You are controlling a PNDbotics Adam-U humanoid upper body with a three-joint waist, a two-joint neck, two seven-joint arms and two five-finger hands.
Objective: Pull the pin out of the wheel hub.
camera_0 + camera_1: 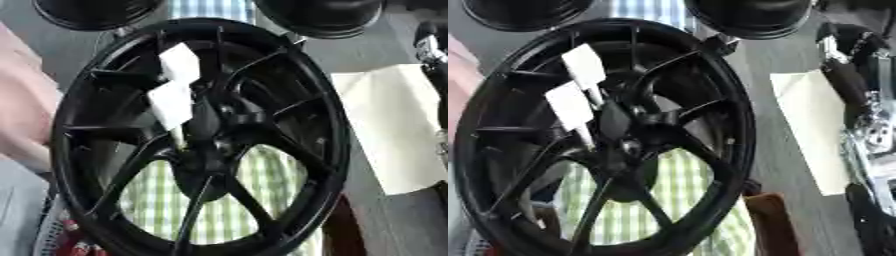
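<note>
Black and many-spoked, the wheel fills my view, standing tilted close before me. Two white tags on thin stems sit against its spokes, just left of the hub. Green checked cloth shows through the gaps. Right of the rim lies white paper; my right arm runs along that edge, fingers hidden, so I cannot tell their state.

The wheel hub runs off the bottom edge, so its lowest rim is cut away. Two white tags cover the spokes near its centre, and the pin cannot be made out. At the right edge the robot's right arm is cropped, its robot hand indistinct.
</note>
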